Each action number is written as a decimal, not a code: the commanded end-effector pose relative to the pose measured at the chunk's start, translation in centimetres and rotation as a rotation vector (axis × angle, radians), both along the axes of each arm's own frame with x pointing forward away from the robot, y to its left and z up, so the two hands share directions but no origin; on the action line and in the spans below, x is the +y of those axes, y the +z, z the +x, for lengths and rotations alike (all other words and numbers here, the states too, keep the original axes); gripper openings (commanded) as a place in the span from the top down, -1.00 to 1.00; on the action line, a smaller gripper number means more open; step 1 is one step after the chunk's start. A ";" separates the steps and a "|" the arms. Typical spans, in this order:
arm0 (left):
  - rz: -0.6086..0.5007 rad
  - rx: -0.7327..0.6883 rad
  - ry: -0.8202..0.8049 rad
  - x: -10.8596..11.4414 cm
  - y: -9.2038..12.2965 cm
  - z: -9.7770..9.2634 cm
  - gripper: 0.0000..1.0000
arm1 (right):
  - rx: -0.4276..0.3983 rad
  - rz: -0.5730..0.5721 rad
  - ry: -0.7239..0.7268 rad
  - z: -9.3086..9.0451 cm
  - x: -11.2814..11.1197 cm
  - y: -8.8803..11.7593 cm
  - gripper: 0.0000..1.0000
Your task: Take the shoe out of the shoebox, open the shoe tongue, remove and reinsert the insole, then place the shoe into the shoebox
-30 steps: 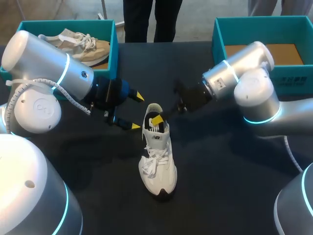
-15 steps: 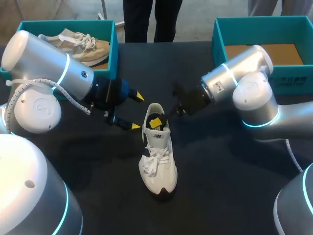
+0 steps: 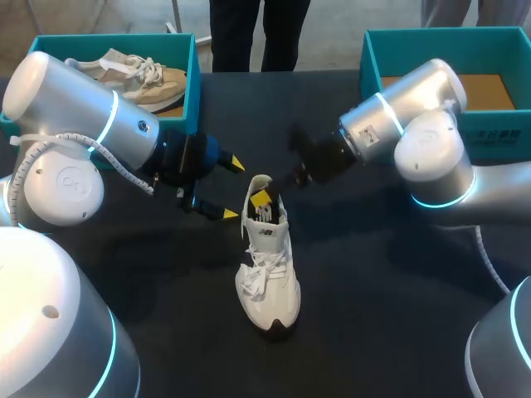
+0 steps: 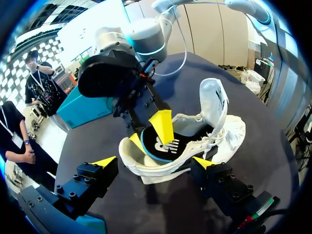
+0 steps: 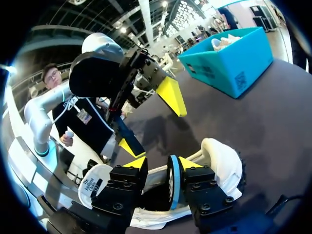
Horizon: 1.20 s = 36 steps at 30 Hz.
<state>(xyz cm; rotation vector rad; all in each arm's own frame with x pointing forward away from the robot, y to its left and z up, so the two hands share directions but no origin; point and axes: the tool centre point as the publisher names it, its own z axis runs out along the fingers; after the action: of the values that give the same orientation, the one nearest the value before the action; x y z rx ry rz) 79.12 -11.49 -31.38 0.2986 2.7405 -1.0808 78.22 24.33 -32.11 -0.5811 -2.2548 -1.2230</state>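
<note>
One white sneaker [image 3: 270,274] lies on the black worktop [image 3: 373,315], out of the empty teal shoebox [image 3: 370,62]. The right jaws are opening around the insole [image 5: 173,181] at the heel, while the left jaws gape beside the sneaker. This looks like the insole-reinsertion step. Next it likely needs the right jaws to back away, leaving the insole in the shoe.

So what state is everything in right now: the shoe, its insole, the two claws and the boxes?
white shoe: standing on its sole, tongue lifted.
insole: heel end raised out of the shoe.
right gripper: opening around the insole.
left gripper: open, holding nothing, beside the shoe's heel.
left shoebox: open, beige shoe inside.
right shoebox: open, no shoe seen inside.
</note>
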 end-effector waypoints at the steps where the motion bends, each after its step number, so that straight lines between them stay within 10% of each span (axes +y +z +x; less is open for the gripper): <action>1: 0.005 0.000 0.001 0.0 0.0 -0.1 -1.00 | -0.019 -0.017 0.002 0.1 0.0 1.4 0.18; 16: 0.005 0.000 0.001 0.0 0.0 -0.1 -1.00 | -0.143 0.030 -0.057 2.0 -0.3 4.2 0.14; 19: 0.005 0.000 0.001 0.0 0.0 -0.1 -1.00 | -0.158 0.055 -0.115 1.7 -1.0 4.3 0.24; 24: 0.005 0.000 0.001 0.0 0.0 -0.1 -1.00 | -0.164 0.042 -0.152 1.7 -1.6 4.8 1.00; 36: 0.005 0.000 0.001 0.0 0.0 -0.1 -1.00 | -0.120 -0.057 -0.268 1.7 -3.0 5.0 1.00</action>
<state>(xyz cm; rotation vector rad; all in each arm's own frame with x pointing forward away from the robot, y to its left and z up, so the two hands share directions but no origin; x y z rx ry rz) 79.12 -11.49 -31.38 0.2986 2.7405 -1.0808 80.35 21.35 -27.49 -0.8201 -2.3375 -1.3958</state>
